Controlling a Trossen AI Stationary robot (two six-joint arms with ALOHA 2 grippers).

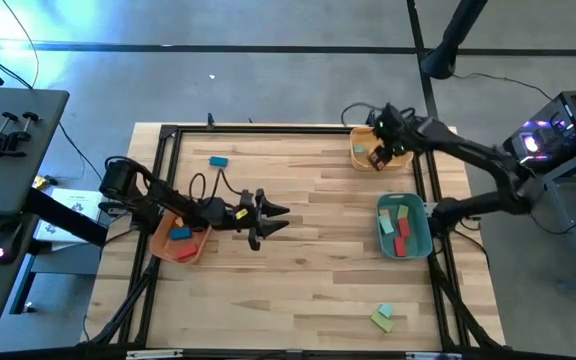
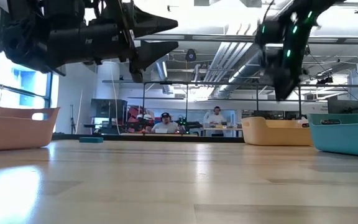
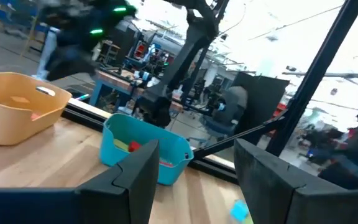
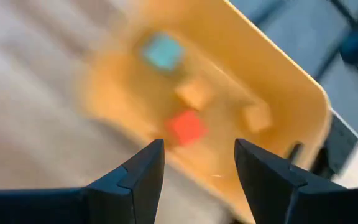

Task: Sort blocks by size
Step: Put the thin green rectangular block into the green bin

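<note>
Mostly done, I'd judge: blocks fill the yellow bin (image 1: 360, 157), teal bin (image 1: 417, 240) & orange bin (image 1: 165, 245). Left: teal block (image 1: 218, 160) far-left, two blocks (image 1: 382, 317) near-right on table (image 1: 308, 230). Right gripper (image 1: 376, 153) over yellow bin, jaws wide, empty; left gripper (image 1: 268, 220) mid-table, jaws wide, empty.

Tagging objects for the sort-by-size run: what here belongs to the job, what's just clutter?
Job:
- loose teal block
- green and teal blocks near the front edge
- orange bin, yellow bin, teal bin, each holding blocks
- left gripper, right gripper, both open

Clutter:
- black clamps on the side desk
</note>
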